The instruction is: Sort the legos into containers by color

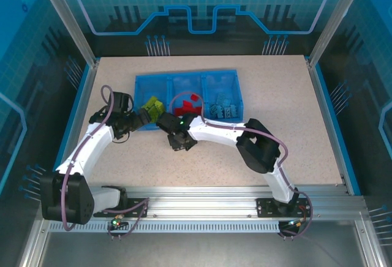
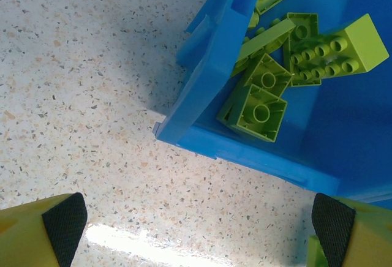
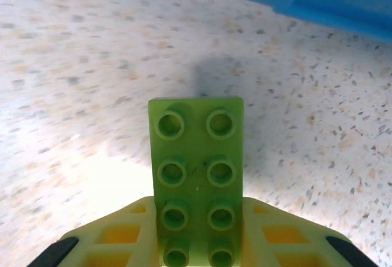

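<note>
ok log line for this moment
right claw: shut on lime lego | left claw: open by tray corner | tray: lime pile left, red middle, blue right

Seen from above, the speckled beige surface lies bare from 1 to 4 o'clock, with open room for a tool to pass. At 12 o'clock a shallow bright-blue plastic tray blocks the far middle. The white left arm bars 8 to 9 o'clock; its left tool is spread wide by the tray's near-left corner. The white right arm crosses from 5 o'clock to the centre. Its right tool, closed on a lime green studded brick, sits just beside the tray's near wall.
</note>
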Robot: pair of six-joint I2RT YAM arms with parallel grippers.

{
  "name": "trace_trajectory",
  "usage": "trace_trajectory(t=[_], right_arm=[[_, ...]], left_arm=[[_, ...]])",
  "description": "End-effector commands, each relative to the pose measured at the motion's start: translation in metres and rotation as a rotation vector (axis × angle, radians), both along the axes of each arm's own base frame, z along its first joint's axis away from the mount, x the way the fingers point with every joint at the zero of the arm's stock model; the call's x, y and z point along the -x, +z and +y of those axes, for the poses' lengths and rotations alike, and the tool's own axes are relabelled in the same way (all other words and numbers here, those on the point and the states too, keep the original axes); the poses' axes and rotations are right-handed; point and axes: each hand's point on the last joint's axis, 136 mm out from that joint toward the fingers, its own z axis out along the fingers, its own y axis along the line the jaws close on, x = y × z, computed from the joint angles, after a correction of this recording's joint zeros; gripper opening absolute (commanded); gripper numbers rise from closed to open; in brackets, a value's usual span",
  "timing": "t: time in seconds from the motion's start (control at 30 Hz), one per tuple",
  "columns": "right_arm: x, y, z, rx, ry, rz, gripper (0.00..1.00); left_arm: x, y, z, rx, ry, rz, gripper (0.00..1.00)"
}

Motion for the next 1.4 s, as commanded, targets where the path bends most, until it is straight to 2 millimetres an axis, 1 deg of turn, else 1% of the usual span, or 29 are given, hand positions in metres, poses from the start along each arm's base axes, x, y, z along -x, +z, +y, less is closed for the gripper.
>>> trace_trajectory(t=[0.0,0.1,0.17,0.33,0.4,0.47,0.53,0.57,0.67,0.73,0.77,0.83,0.87,0.9,0.93,1.0,1.1,1.17,1.23,1.3,1.37], right_arm=[[0.003,0.045,0.013,-0.099,0.074,-0.025,0.3],[-0.007,0.07,0.03,-0.166,0.105,-0.056,0.3],[-0.017,0.079,0.043,-0.208,0.116,-0.063,0.3],[-0.052,0.097,0.08,-0.29,0.156,-0.089,0.3],[-0.069,0.096,0.087,-0.282,0.156,-0.098,0.3],[-0.085,0.084,0.09,-0.278,0.138,-0.082,0.3],[-0.102,0.078,0.09,-0.289,0.115,-0.074,0.3],[-0.108,0.078,0.091,-0.301,0.107,-0.073,0.3],[-0.122,0.068,0.088,-0.327,0.075,-0.046,0.3],[-0.125,0.065,0.09,-0.345,0.078,-0.038,0.32],[-0.125,0.063,0.09,-0.351,0.081,-0.031,0.36],[-0.124,0.059,0.093,-0.362,0.098,-0.015,0.45],[-0.122,0.058,0.093,-0.363,0.102,-0.008,0.48],[-0.121,0.058,0.094,-0.365,0.11,-0.004,0.55],[-0.12,0.057,0.094,-0.365,0.112,-0.003,0.65],[-0.117,0.061,0.095,-0.371,0.121,-0.006,0.74],[-0.113,0.076,0.099,-0.397,0.136,-0.031,0.88],[-0.11,0.09,0.103,-0.418,0.158,-0.058,0.93],[-0.107,0.109,0.106,-0.443,0.175,-0.086,1.0],[-0.105,0.129,0.104,-0.455,0.183,-0.119,1.0],[-0.103,0.149,0.096,-0.455,0.191,-0.165,1.0]], left_arm=[[0.004,0.002,0.003,0.001,0.001,-0.007,0.99],[0.005,0.0,0.005,-0.003,0.007,-0.001,0.99],[0.006,-0.002,0.005,0.001,0.01,0.002,0.99],[0.01,-0.006,0.008,0.006,0.026,0.013,0.99],[0.013,-0.009,0.011,0.01,0.039,0.017,0.99],[0.015,-0.011,0.013,0.013,0.055,0.019,0.99],[0.018,-0.013,0.015,0.014,0.067,0.02,0.99],[0.02,-0.014,0.016,0.016,0.069,0.022,0.99],[0.023,-0.015,0.018,0.013,0.084,0.025,0.99],[0.025,-0.016,0.017,0.02,0.088,0.024,0.99],[0.026,-0.017,0.016,0.023,0.089,0.026,0.99],[0.027,-0.018,0.016,0.027,0.091,0.032,0.99],[0.028,-0.019,0.016,0.027,0.092,0.035,0.99],[0.029,-0.02,0.016,0.026,0.092,0.038,0.99],[0.029,-0.02,0.016,0.026,0.092,0.039,0.99],[0.031,-0.02,0.017,0.025,0.094,0.042,0.99],[0.033,-0.02,0.017,0.023,0.095,0.04,0.99],[0.033,-0.019,0.017,0.024,0.095,0.038,0.99],[0.033,-0.019,0.017,0.025,0.094,0.042,0.99],[0.034,-0.018,0.017,0.023,0.094,0.044,0.99],[0.034,-0.016,0.018,0.013,0.097,0.042,0.99]])
